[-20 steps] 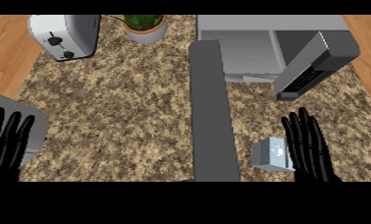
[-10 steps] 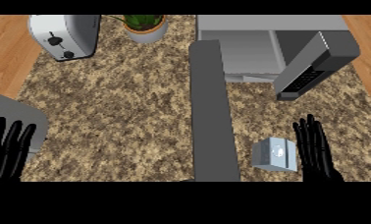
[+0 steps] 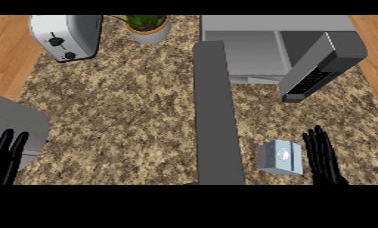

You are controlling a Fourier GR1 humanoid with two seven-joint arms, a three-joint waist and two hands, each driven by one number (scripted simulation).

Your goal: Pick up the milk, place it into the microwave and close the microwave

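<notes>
Counter (image 3: pixel 125 102): speckled brown stone, carrying everything in view; it stretches ahead of both hands.
Microwave (image 3: pixel 255 52): grey box well ahead of the right hand and a little to its left, standing open, its inside bare as far as can be seen.
Microwave door (image 3: pixel 321 67): swung out toward the robot, to the left of the right hand and the milk.
Grey bar (image 3: pixel 215 117): long dark strip running up the middle of the view, to the left of the right hand and the milk; it is the open microwave door.
Toaster (image 3: pixel 65 36): far ahead of the left hand, at the counter's back corner.
Potted plant (image 3: pixel 148 26): far ahead, between toaster and microwave.
Milk (image 3: pixel 280 157): small pale carton on the counter, just to the left of the right hand, not touched as far as shows.
Right hand (image 3: pixel 322 156): fingers straight and spread, holding nothing, alongside the carton.
Left hand (image 3: pixel 10 154): at the view's lower left edge, fingers up and relaxed, resting.
Step in hand: the approach to the pick-up; nothing is grasped yet.
Next move: likely a short shift leftward so fingers and thumb can curl round the carton, then a lift and a carry forward past the door into the open microwave.
</notes>
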